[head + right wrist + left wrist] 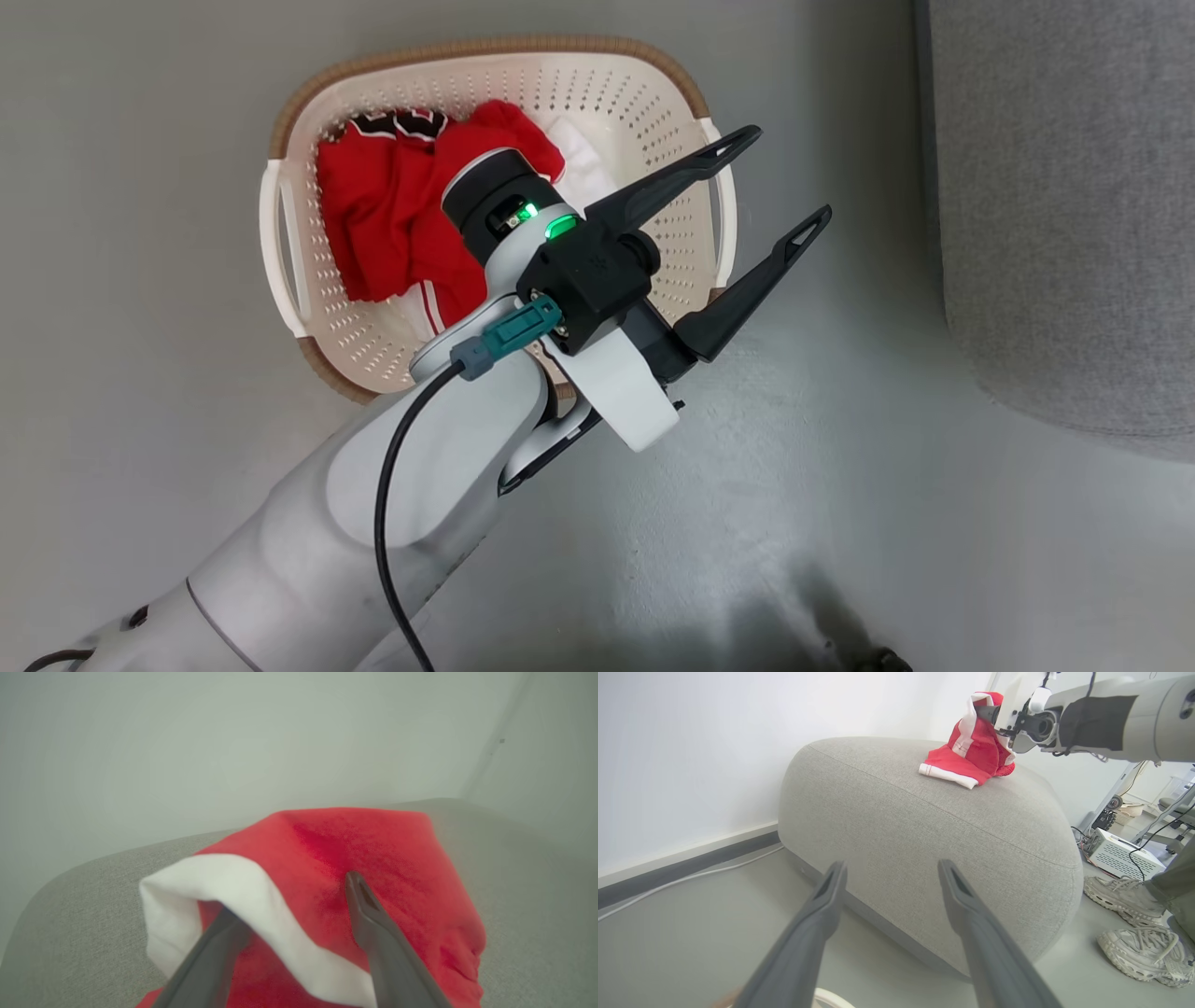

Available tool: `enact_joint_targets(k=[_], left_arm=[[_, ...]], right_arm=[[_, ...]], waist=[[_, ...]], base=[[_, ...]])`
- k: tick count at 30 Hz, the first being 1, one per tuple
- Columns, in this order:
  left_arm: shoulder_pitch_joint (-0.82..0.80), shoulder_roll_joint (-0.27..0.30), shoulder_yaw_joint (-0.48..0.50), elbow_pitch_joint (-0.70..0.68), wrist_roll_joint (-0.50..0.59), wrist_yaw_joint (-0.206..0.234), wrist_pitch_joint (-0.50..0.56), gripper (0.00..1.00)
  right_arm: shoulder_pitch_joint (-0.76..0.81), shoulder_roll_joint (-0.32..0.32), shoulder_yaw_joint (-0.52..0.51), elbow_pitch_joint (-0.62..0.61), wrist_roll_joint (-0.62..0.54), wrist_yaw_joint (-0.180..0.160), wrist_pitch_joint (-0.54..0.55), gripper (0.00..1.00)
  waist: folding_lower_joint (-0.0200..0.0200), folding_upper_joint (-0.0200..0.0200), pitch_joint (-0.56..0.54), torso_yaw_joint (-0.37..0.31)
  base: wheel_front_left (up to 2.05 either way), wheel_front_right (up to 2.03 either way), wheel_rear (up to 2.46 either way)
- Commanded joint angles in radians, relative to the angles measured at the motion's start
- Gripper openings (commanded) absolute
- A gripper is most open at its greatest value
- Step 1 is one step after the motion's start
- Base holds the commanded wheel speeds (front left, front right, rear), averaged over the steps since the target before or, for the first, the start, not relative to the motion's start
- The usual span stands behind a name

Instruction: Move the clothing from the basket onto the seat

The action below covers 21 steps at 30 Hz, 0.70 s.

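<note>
The two left fingers (674, 179) are spread wide, gripping nothing. Beneath them sits one basket (607, 93) holding a red heap of clothing (392, 215) and one white piece (583, 163). Beyond their tips lies one grey seat (924, 835), where one red garment (966, 756) drapes over the two parted right fingers (373, 933).

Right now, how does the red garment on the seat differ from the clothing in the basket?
The red garment lies alone on the seat; the clothing in the basket is a heap of several pieces. The garment's top is raised at the right gripper, whose fingers stand apart in it; the basket's clothing lies untouched, the left gripper open above the rim. Both are red with white trim.
</note>
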Motion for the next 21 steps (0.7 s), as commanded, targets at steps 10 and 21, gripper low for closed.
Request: enact_joint_targets(k=[10,21], left_arm=[[0.080,-0.012,0.056,-0.018,-0.021,-0.007,-0.006,1.00],[0.222,-0.024,0.132,0.006,-0.028,-0.007,-0.006,1.00]], right_arm=[[0.261,0.026,0.220,-0.176,0.217,0.003,-0.006,1.00],[0.470,0.039,0.416,-0.276,0.398,0.003,-0.006,1.00]], waist=[[0.0000,0.0000,-0.161,0.014],[0.0000,0.0000,-0.363,0.043]], base=[[0.00,0.00,0.00],[0.00,0.00,0.00]])
